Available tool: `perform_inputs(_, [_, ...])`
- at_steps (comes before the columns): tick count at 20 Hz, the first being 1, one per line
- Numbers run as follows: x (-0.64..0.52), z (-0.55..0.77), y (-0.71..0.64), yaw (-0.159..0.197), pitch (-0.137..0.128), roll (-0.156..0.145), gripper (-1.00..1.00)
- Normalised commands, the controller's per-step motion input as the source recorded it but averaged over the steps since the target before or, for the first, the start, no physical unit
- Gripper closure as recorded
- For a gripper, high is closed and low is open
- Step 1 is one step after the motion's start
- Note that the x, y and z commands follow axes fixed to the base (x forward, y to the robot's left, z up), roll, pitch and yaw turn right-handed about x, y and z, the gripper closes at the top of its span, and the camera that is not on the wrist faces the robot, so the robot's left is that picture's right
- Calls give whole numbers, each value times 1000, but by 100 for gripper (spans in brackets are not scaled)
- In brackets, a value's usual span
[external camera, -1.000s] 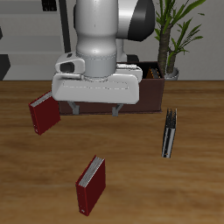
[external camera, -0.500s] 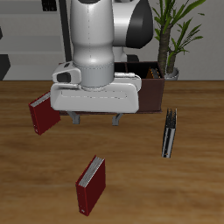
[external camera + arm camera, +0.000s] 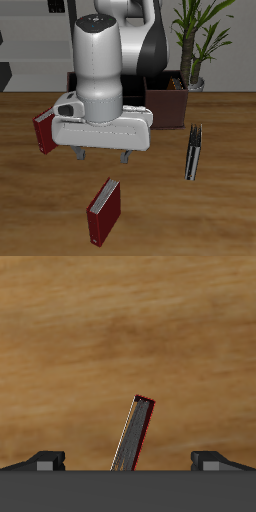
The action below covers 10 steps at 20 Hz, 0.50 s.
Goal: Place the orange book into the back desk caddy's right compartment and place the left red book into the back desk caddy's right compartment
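Orange book first, and from where I stand I can see it in the exterior view. It is inside the back desk caddy [image 3: 168, 100]; the robot's arm [image 3: 100, 60] blocks most of that box, but that half of the job is done. The right compartment is in plain view beside the arm. The left red book [image 3: 105, 211] is plainly not delivered: it stands on the table [image 3: 215, 225] near the front edge, well apart from the caddy. The gripper [image 3: 102, 158] hangs above the wood a little farther back than that book, with its fingers spread wide and nothing between them. The wrist view shows a slim, red-edged book [image 3: 133, 434] standing on edge between the parted fingers, most likely the same one, which suggests the hand is lining up for a grasp. The other red book [image 3: 44, 131] leans farther back, partly behind the hand. A thin black-and-grey book [image 3: 193, 152] stands off on the opposite side, below the potted plant [image 3: 195, 40]. By my reckoning only one full pick, carry and drop remains.
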Motion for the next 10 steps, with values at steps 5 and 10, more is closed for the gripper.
perform_inputs(5, [92,-320,-133,-39,22,-5,-100])
perform_inputs(10, [82,-328,-53,-41,56,-4,-100])
